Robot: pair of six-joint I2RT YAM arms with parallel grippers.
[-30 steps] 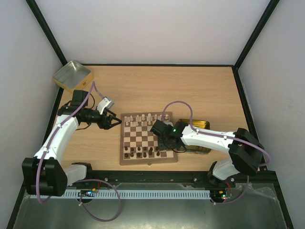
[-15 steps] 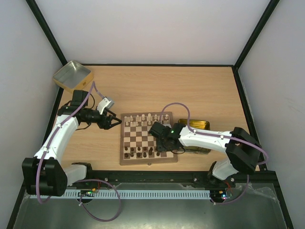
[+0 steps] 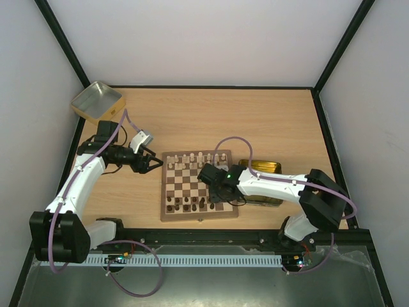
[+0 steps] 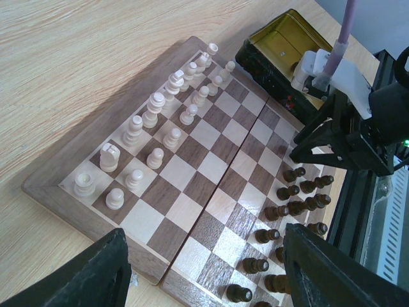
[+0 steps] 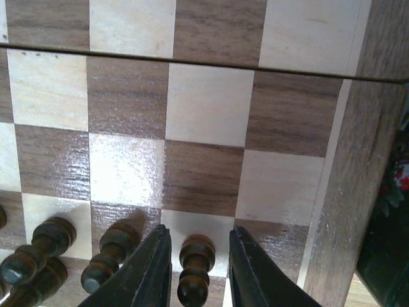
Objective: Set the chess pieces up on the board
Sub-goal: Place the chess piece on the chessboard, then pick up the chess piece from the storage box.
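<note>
a light wooden table (image 3: 255, 121) fills the middle of the frame; on it lie the board (image 3: 189, 181) at lower centre, a gold tin (image 3: 97, 101) at upper left, a second tin (image 3: 265, 167) just right of the board

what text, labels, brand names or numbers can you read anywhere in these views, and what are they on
None can be read in any view.
chessboard: plain wooden border, no letters or numbers.
far-left gold tin and gold tin beside the board: bare metal, no print visible.
left arm and right arm: no legible label; only a green light on the right one.
</note>
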